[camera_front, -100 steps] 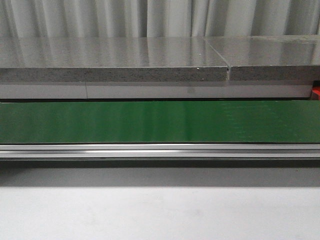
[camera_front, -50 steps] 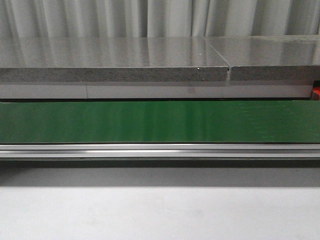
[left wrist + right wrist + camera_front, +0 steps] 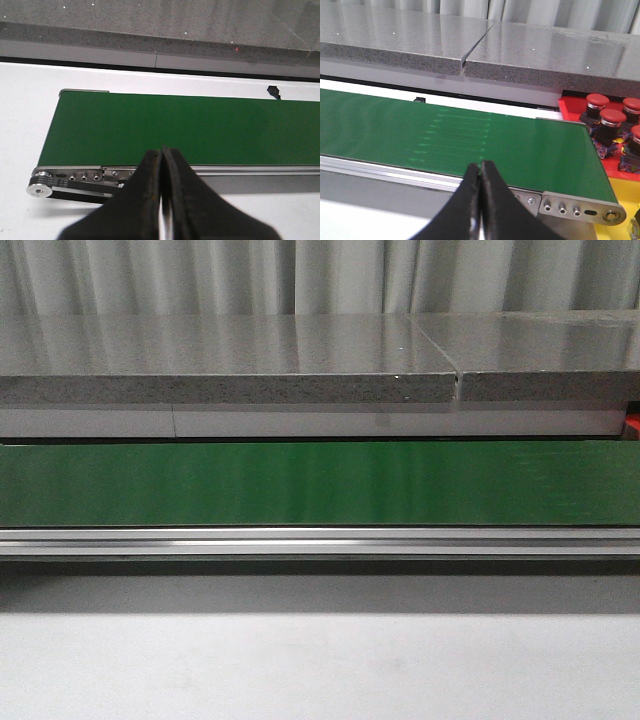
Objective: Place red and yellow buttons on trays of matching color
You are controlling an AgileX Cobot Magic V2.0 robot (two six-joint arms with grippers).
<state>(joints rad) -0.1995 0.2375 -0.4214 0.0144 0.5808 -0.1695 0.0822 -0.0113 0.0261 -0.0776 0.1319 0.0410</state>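
Observation:
Several red buttons (image 3: 612, 119) stand on a red tray (image 3: 570, 107) past the belt's right end in the right wrist view. A yellow tray (image 3: 619, 192) lies beside it, nearer to me; part of a button shows on it at the picture's right edge. My right gripper (image 3: 480, 166) is shut and empty, hovering at the near rail of the green belt (image 3: 445, 132). My left gripper (image 3: 161, 151) is shut and empty, over the near rail close to the belt's left end (image 3: 55, 125). The belt (image 3: 320, 483) carries no buttons. Neither gripper shows in the front view.
A grey stone shelf (image 3: 230, 375) runs behind the belt, with a seam (image 3: 458, 383) toward the right. An aluminium rail (image 3: 320, 541) borders the belt's near side. White tabletop (image 3: 320, 670) lies in front. A sliver of the red tray (image 3: 633, 425) shows at the right edge.
The faint streaks on the belt's surface have shifted, so the belt is running. Nothing else has moved in the front view.

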